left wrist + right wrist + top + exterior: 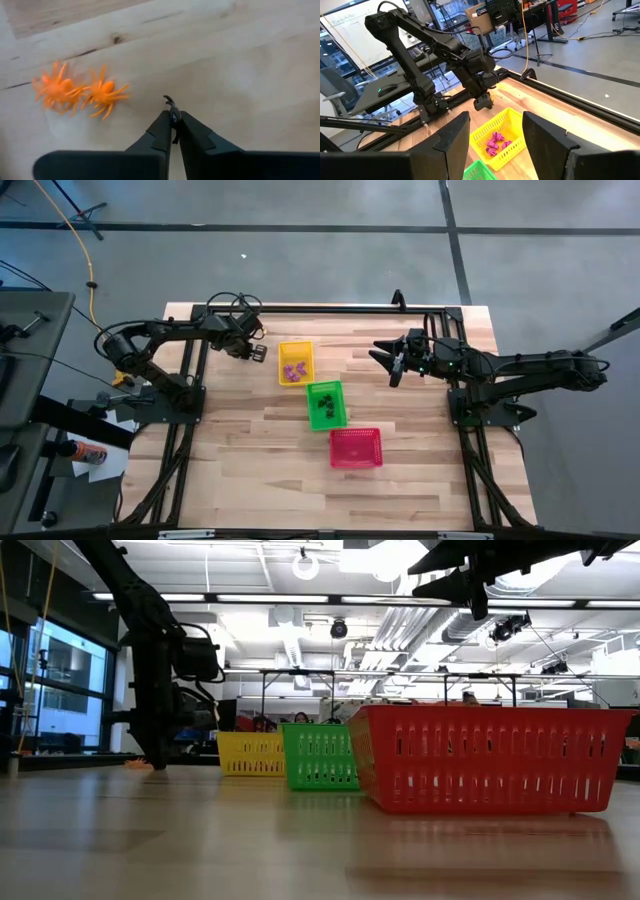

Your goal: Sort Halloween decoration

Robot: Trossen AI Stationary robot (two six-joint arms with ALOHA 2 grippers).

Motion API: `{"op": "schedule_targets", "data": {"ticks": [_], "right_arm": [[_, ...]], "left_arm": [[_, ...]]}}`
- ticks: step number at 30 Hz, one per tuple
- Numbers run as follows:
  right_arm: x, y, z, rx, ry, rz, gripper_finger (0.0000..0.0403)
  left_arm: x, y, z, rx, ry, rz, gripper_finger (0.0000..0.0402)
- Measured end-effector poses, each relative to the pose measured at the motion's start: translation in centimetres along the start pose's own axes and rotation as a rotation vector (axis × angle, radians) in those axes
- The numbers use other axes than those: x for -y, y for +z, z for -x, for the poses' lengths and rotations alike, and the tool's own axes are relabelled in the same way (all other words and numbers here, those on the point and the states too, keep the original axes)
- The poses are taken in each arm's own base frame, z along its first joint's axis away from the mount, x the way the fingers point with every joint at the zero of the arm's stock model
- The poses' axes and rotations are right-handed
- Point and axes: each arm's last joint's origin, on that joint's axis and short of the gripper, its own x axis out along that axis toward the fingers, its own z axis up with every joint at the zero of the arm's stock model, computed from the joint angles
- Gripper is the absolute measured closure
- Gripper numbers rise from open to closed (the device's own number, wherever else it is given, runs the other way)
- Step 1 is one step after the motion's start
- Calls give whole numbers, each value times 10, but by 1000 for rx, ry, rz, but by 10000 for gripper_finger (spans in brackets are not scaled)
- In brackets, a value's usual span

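On the wooden table (250, 480) three mesh baskets lie in a diagonal row: the yellow basket (296, 363) farthest back, the green basket (326, 404) touching its corner, and the red basket (356, 448) nearest the front edge; the yellow one holds several purple trinkets (293, 370), also seen from the right wrist camera (495, 142), and the green one holds a cluster of black trinkets (323, 408); what lies in the red one cannot be made out from above. The left gripper (258, 353) is lowered to the tabletop just beside the yellow basket's left side, and its wrist camera shows its fingers (160, 135) pressed together on a tiny black trinket (173, 111), thin legs poking out past the tips; two orange spiders (80, 92) lie on the bare wood near those tips, side by side and touching each other (they are apart from the fingers). The right gripper (388, 361) hangs above the table to the right of the yellow basket, well apart from all three baskets, its fingers (452, 137) partly open with nothing between them; past them its wrist camera looks toward the yellow basket and the left arm (420, 45) bent down over the table's far corner. From table height the red basket stands closest, the green and yellow behind it, with the left arm's dark column (150, 670) reaching down to the wood at left.
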Motion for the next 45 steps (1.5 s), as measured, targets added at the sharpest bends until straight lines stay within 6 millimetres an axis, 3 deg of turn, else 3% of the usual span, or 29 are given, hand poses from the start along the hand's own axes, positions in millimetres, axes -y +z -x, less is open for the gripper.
{"op": "schedule_targets", "data": {"ticks": [8, 14, 19, 28, 37, 45], "right_arm": [[0, -1, 0, -6, -3, 3, 224], [0, -1, 0, -6, -3, 3, 224], [1, 0, 0, 9, -37, -40, 224], [2, 0, 0, 19, -57, -35, 224], [2, 0, 0, 25, -70, -17, 224], [-1, 6, 0, 68, -25, 50, 224]], "left_arm": [[-2, 0, 13, 39, -49, 5, 397], [-4, 1, 37, 129, -141, 12, 399], [-6, 3, 70, 282, -298, -11, 400], [5, -1, 151, 734, -801, -138, 401], [40, -34, 201, 927, -1225, -382, 401], [77, -75, 212, 967, -1319, -558, 401]]}}
